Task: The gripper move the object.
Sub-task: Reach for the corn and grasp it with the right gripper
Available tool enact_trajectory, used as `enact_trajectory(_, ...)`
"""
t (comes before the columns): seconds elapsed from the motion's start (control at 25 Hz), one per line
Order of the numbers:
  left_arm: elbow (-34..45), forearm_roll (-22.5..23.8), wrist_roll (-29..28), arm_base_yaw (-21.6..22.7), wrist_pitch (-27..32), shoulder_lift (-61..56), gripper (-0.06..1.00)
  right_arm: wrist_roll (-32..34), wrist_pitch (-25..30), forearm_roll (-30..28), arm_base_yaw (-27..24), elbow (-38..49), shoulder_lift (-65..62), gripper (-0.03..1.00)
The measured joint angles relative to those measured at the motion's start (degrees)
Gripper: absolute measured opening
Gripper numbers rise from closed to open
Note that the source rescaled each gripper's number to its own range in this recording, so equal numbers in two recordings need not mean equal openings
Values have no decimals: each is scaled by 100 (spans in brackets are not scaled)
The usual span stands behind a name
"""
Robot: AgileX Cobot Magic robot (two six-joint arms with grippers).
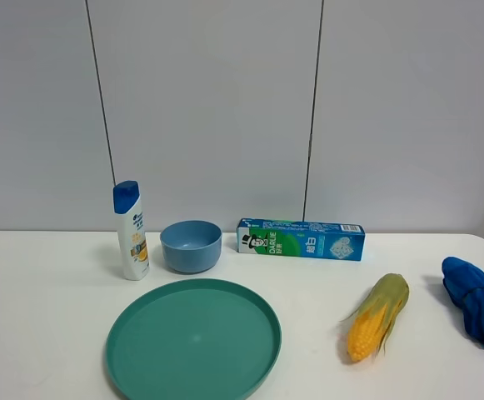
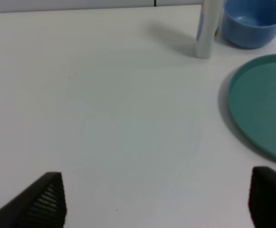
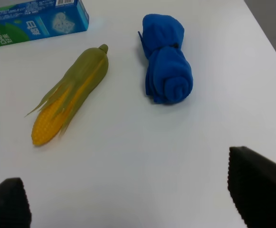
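Corn cob (image 3: 71,92) lies on its side on the white table (image 1: 50,317), on the right part. Its green husk end points toward the back wall and its bare yellow kernels toward the front edge. My right claw (image 3: 133,194) hovers over the table on the near side of it, jaws spread wide with nothing between them. Only bare tabletop lies between the claw and the cob.

Near the cob on its right, but apart from it, sits a rolled blue cloth (image 3: 167,59). Behind the cob, also apart, a toothpaste box (image 1: 301,239) lies lengthwise along the back. It is blue and green and reads "DARLIE", with a man in a top hat and Chinese characters.

My left claw (image 2: 157,199) is likewise wide open and empty, well above bare table. A teal plate (image 2: 261,99) lies off to one side of it. Beyond the plate stand a blue bowl (image 1: 191,245) and, just beside the bowl, an upright white shampoo bottle (image 1: 131,232) with a blue cap. The bottle's label is too small for me to read.
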Motion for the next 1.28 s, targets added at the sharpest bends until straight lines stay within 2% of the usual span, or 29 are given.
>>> enact_trajectory(1.28,0,0,0,0,0,0,100,-50,-6,119,0,-94,145,75)
